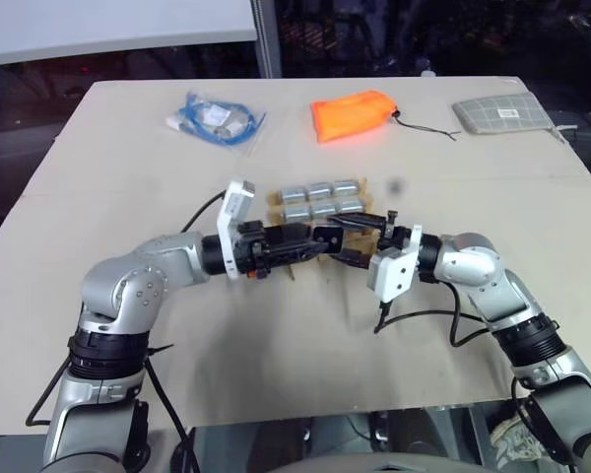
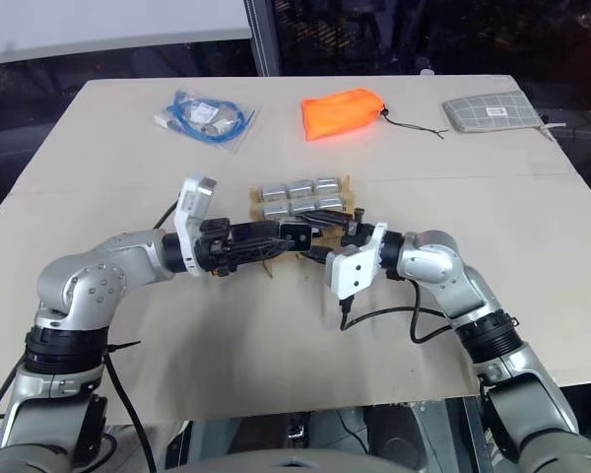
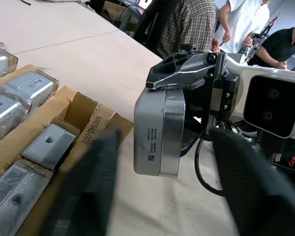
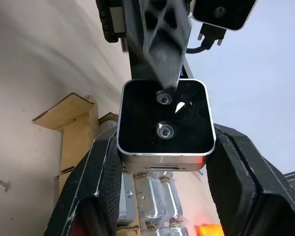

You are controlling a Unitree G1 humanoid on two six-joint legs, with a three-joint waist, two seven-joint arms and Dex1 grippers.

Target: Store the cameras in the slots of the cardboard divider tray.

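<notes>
The cardboard divider tray (image 1: 275, 202) sits mid-table, with several silver cameras (image 1: 320, 197) filling its far rows. In the left wrist view two more cameras (image 3: 46, 145) lie in near slots beside an open slot (image 3: 81, 108). Both arms meet level just over the tray's near edge. My right gripper (image 1: 350, 241) is shut on a camera (image 4: 162, 123), black face showing and silver edge (image 3: 160, 132) toward the left wrist. My left gripper (image 1: 310, 241) straddles that same camera. Its fingers (image 3: 83, 187) stand apart on either side, and one finger (image 4: 160, 44) crosses the black face.
Along the far side of the table lie a blue cable bundle in a clear bag (image 1: 212, 120), an orange pouch (image 1: 353, 113) and a grey checked pouch (image 1: 502, 113). People (image 3: 187, 24) stand beyond the table. Bare tabletop lies to either side of the tray.
</notes>
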